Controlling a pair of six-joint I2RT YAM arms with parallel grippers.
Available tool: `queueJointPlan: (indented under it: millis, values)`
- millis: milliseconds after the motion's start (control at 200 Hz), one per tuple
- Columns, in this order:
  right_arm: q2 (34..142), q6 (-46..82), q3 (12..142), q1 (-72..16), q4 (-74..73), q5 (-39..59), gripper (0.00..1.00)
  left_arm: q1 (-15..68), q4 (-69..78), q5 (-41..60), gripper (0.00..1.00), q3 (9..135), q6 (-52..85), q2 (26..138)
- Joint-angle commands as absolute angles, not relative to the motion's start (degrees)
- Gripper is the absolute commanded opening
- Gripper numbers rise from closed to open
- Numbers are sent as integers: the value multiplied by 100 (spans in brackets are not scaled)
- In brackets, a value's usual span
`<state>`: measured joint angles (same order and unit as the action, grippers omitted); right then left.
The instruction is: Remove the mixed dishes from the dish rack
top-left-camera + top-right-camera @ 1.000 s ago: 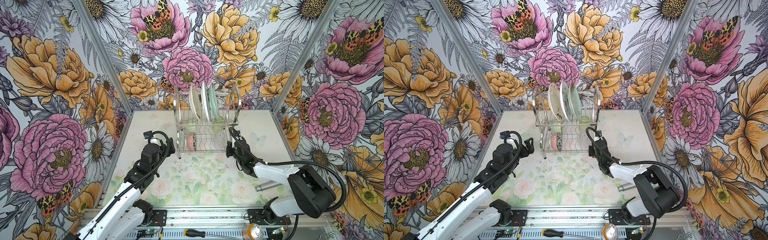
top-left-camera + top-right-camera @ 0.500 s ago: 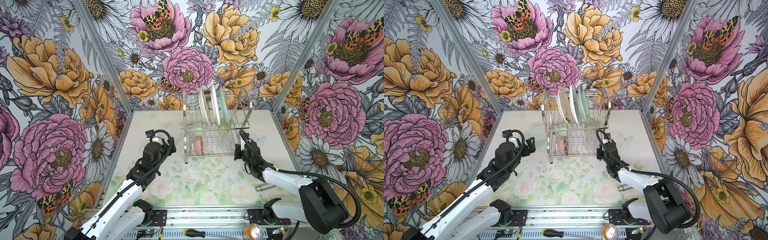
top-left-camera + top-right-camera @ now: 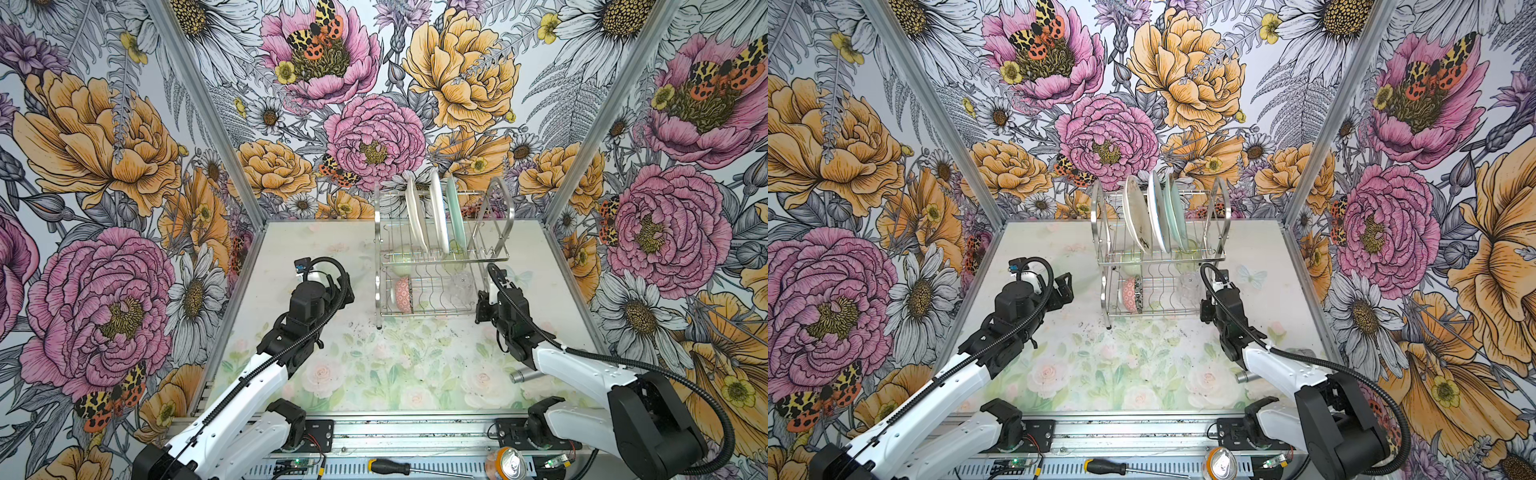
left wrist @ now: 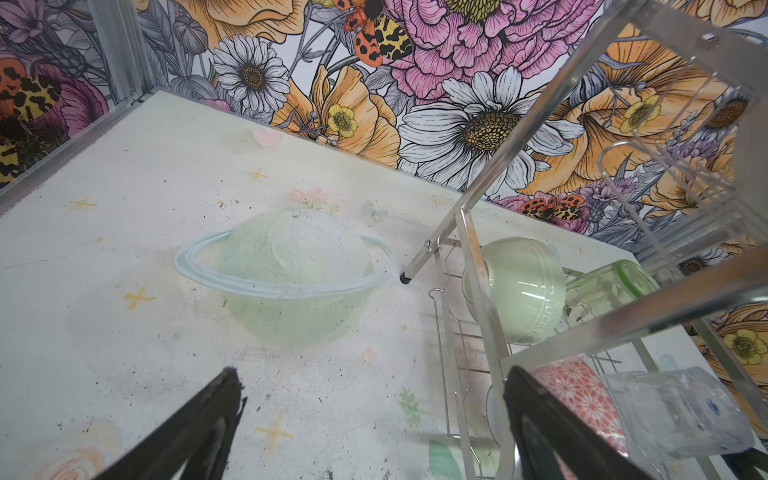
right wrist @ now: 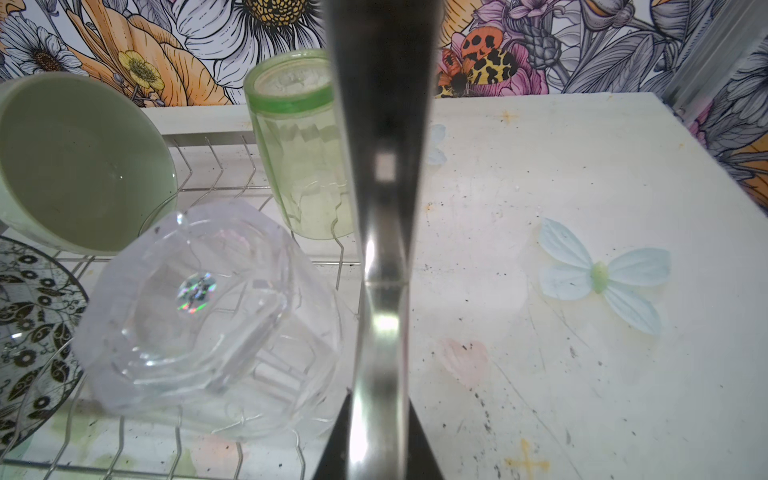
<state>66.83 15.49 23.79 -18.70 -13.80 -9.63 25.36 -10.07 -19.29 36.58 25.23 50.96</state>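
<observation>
The dish rack (image 3: pixel 444 262) (image 3: pixel 1160 264) stands at the back of the table. Its upper shelf holds three upright plates: cream (image 3: pixel 415 216), white (image 3: pixel 438 216) and mint green (image 3: pixel 455 212). On the lower tier are a pale green bowl (image 5: pixel 79 166), a patterned bowl (image 3: pixel 403 293), a clear glass (image 5: pixel 199 320) on its side and a green tumbler (image 5: pixel 299 149). My right gripper (image 5: pixel 378 415) (image 3: pixel 482 299) is shut on the rack's right steel side frame. My left gripper (image 4: pixel 372 374) (image 3: pixel 345 286) is open just left of the rack and holds nothing.
A grey metal cylinder (image 3: pixel 523 376) lies on the table under my right arm. A screwdriver (image 3: pixel 390 467) and a can (image 3: pixel 511 459) lie on the front rail. Floral walls with metal corner posts close in the table's left, back and right.
The rack, with all its dishes, has slid to the right with my right gripper shut on its side frame. My left gripper has shifted slightly right, still open.
</observation>
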Motion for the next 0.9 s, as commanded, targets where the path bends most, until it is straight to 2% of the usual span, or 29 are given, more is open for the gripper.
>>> queueJointPlan:
  millis: [0, 340, 365, 375, 400, 465, 636, 896]
  values:
    - [6522, 2552, 2283, -1528, -1045, -1384, 0, 2518, -813, -1927, 99, 3841, 2417, 5155]
    - [6652, 2580, 2434, -1389, -956, -1169, 0, 2522, -718, -1776, 99, 3894, 2434, 5309]
    - [6641, 2568, 2447, -1397, -954, -1139, 12, 2520, -713, -1773, 99, 3882, 2428, 5317]
    - [6632, 2567, 2446, -1395, -943, -1127, 22, 2528, -708, -1775, 99, 3880, 2427, 5317]
    - [6616, 2568, 2451, -1389, -934, -1115, 30, 2523, -689, -1775, 99, 3875, 2423, 5325]
    - [6560, 2587, 2452, -1397, -905, -1087, 40, 2522, -635, -1759, 99, 3867, 2378, 5359]
    - [6386, 2550, 2478, -1391, -841, -988, 51, 2430, -664, -1654, 99, 3972, 2215, 5569]
    - [5927, 2349, 2410, -1398, -677, -427, 57, 2395, -405, -1641, 99, 3764, 2171, 5601]
